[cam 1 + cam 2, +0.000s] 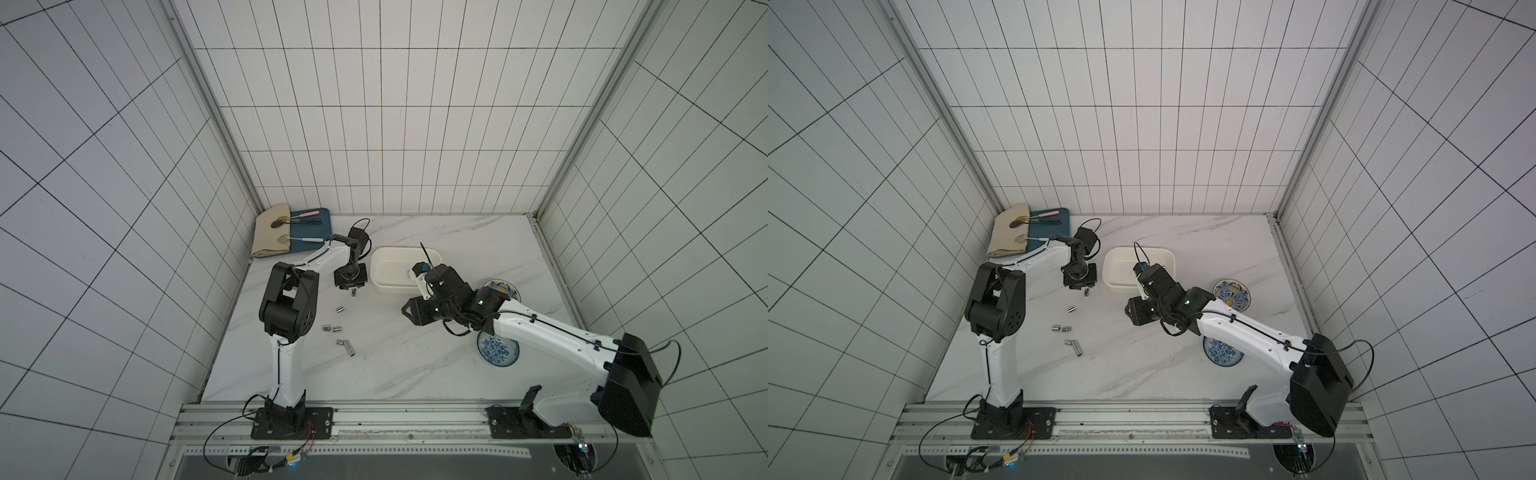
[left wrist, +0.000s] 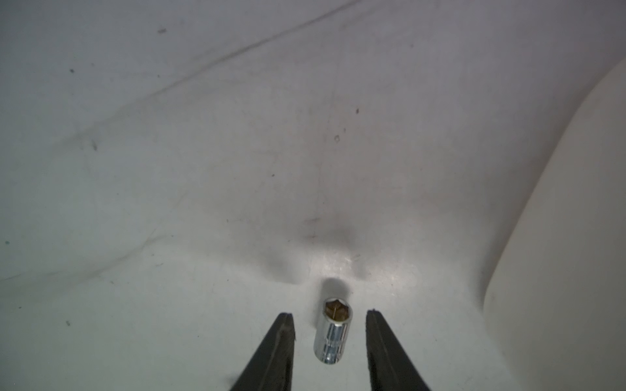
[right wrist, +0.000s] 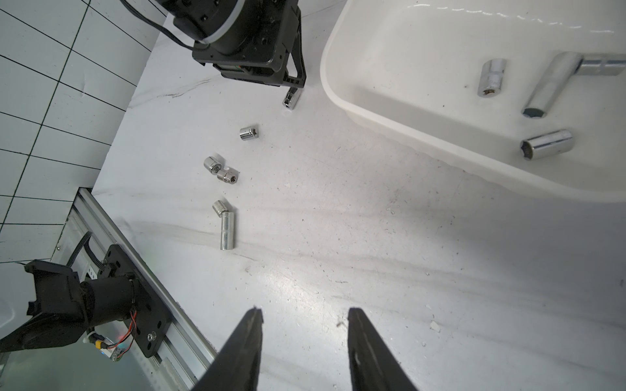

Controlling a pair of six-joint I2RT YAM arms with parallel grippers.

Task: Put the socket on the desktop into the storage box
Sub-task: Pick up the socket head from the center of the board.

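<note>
1. The storage box (image 3: 389, 111) holds several chrome sockets (image 3: 547, 144).
2. Left gripper (image 2: 329, 313): fingers stand apart either side of a socket (image 2: 332, 338) lying on the desktop (image 2: 169, 203), near the box.
3. Right gripper (image 3: 305, 309): fingers are apart, empty.

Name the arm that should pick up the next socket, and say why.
Left. The left claw straddles a short chrome socket lying on the white marble desktop beside the white plastic storage box. The right claw hangs open over bare desktop, away from the loose sockets.
</note>
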